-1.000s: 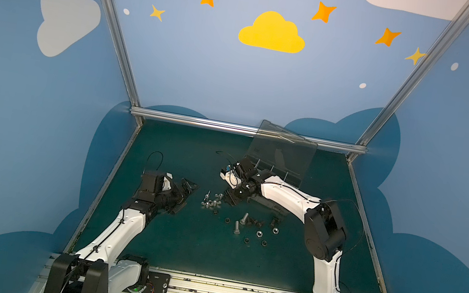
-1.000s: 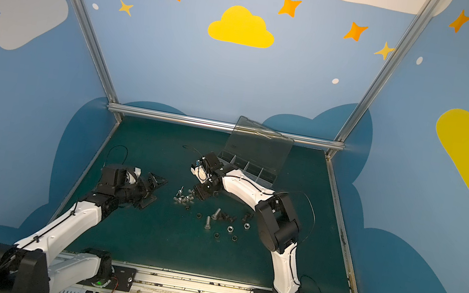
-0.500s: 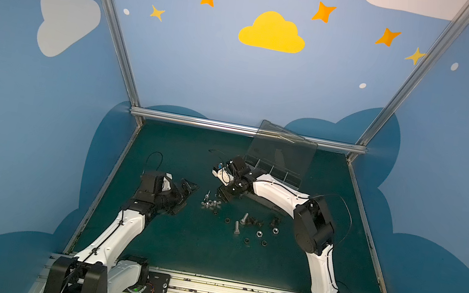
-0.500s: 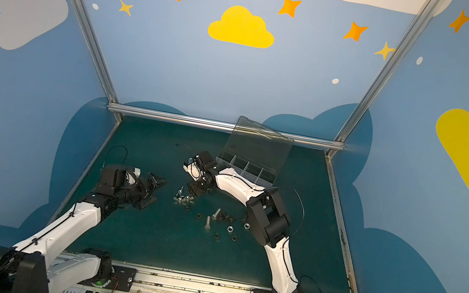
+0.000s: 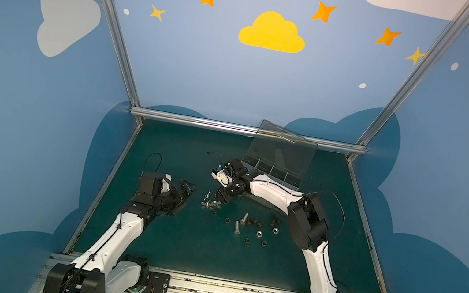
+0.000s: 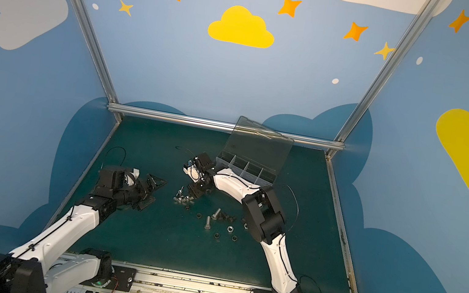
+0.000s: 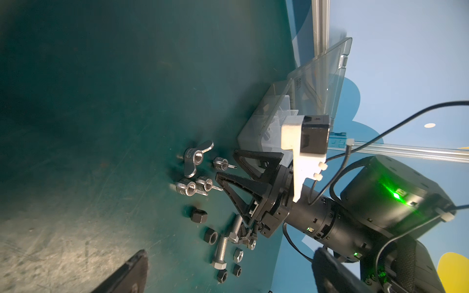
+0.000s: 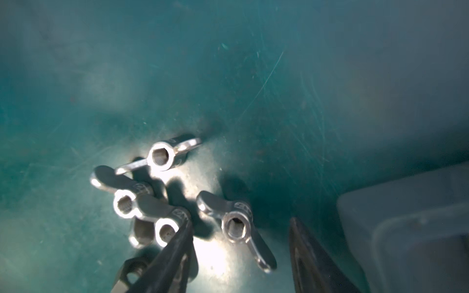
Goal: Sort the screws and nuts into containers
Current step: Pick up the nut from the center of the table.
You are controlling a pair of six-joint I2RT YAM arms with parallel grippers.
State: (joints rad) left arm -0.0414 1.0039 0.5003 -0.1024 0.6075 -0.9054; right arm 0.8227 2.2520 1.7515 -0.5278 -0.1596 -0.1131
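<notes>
Right gripper [image 8: 240, 220] low over the wing-nut cluster [image 5: 210, 204]. Jaws partly spread and empty, with one wing nut [image 8: 236, 228] lying between the fingers, apparently untouched. Its wings run oblique to the closing line, so a close would likely catch the barrel and may twist it. Neighbouring wing nut [image 8: 165, 229] crowds the outside of one finger. Risk of dragging it along.

Organizer box [image 5: 273, 173], lid up, at 2 o'clock from the cluster. Left gripper [image 5: 186, 198] at 9 o'clock, jaws wide, empty, and the farther of the two.
</notes>
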